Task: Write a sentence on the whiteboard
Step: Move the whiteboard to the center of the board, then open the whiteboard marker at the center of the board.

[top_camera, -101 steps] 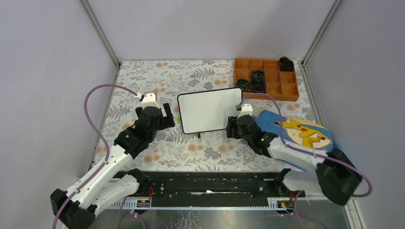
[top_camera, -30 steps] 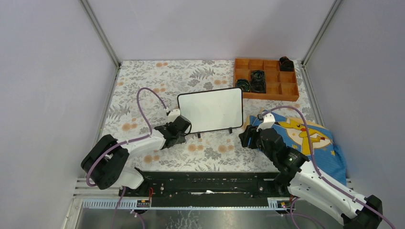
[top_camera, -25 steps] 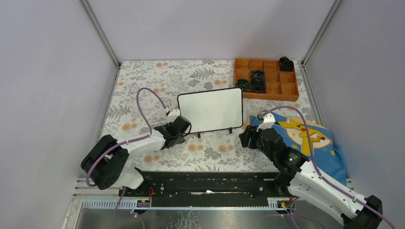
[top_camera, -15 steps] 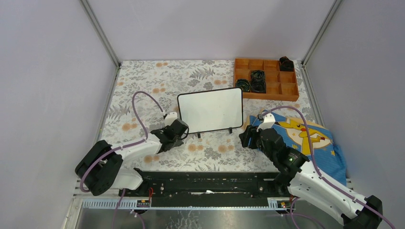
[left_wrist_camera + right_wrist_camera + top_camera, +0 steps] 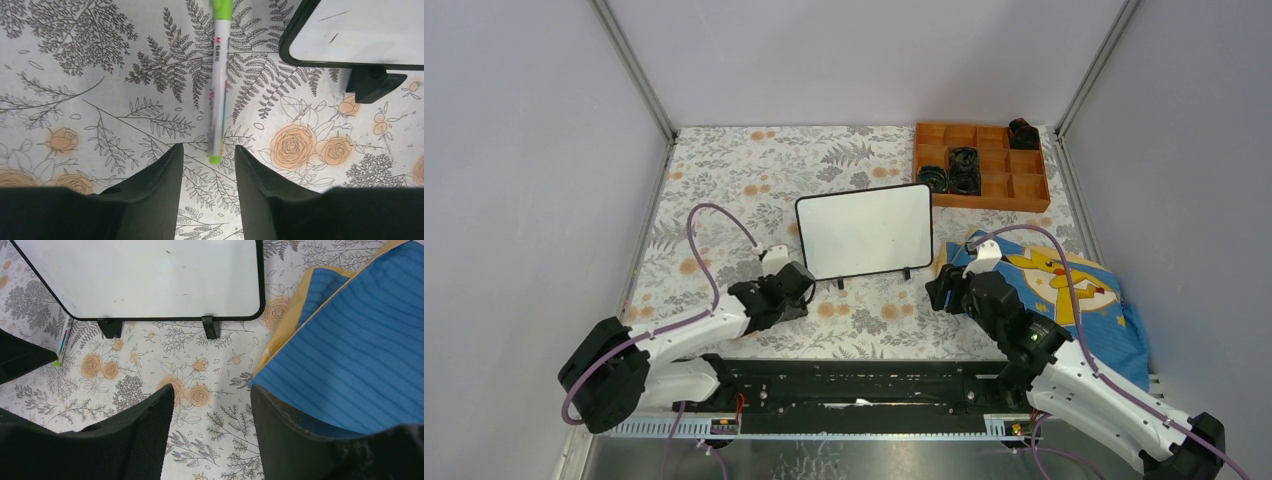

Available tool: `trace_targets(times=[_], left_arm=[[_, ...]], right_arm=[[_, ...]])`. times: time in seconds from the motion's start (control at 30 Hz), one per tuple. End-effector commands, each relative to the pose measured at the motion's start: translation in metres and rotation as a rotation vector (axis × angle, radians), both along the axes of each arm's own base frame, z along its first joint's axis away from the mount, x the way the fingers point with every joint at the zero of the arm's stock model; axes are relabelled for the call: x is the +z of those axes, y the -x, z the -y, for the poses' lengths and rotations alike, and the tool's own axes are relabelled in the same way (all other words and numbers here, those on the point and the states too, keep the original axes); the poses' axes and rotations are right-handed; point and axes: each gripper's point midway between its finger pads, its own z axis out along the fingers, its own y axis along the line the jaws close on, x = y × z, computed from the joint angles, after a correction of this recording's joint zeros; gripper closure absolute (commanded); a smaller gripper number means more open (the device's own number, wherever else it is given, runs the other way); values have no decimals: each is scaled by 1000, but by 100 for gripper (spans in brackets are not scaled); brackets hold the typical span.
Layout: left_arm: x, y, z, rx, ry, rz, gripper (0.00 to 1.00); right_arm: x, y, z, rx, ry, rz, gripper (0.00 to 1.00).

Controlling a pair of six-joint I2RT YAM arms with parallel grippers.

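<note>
The left pincer, half open and empty, hangs over the green-and-white plastic marker beside the blank black-framed whiteboard, probably to grasp it; the right pincer is open, empty.

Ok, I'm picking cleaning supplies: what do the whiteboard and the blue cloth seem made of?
The whiteboard: smooth white panel, probably coated board, in a black, likely plastic frame. The blue cloth: matte fabric, its fine ribs suggesting a knit or towel.

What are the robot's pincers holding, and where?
Nothing. The green marker lies loose on the tablecloth by the open left pincer; the right pincer is open, empty.
</note>
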Motion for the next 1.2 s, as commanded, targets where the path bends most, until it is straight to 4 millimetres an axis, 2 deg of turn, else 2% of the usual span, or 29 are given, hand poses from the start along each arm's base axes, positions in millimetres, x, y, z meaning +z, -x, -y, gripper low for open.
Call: trace_targets(times=[0.0,0.07,0.13,0.37,0.7,0.8,0.9,1.1,1.17], left_arm=[[19,-9,-2,33,-11,45,45],[24,-16,-2,28,-38,56,39],[24,-22,-3,20,-65,50,38],[20,-46,-3,-6,-107,29,40],[-4,-57,-10,3,-139,-15,44],[-7,-57,-9,-3,-136,-23,48],[-10,-55,-6,-9,-119,-34,55],[-18,-33,-10,3,-77,-64,74],[-19,-25,-11,5,-68,-73,76]], right_arm=[[10,-5,1,-21,-23,32,36],[9,-5,2,-25,-20,32,36],[9,-5,2,-26,-21,33,36],[10,-5,2,-28,-23,34,36],[11,-4,3,-30,-19,33,36],[12,-4,3,-30,-20,33,36],[12,-4,4,-30,-19,31,36],[11,-4,4,-31,-18,31,36],[10,-4,4,-31,-18,29,36]])
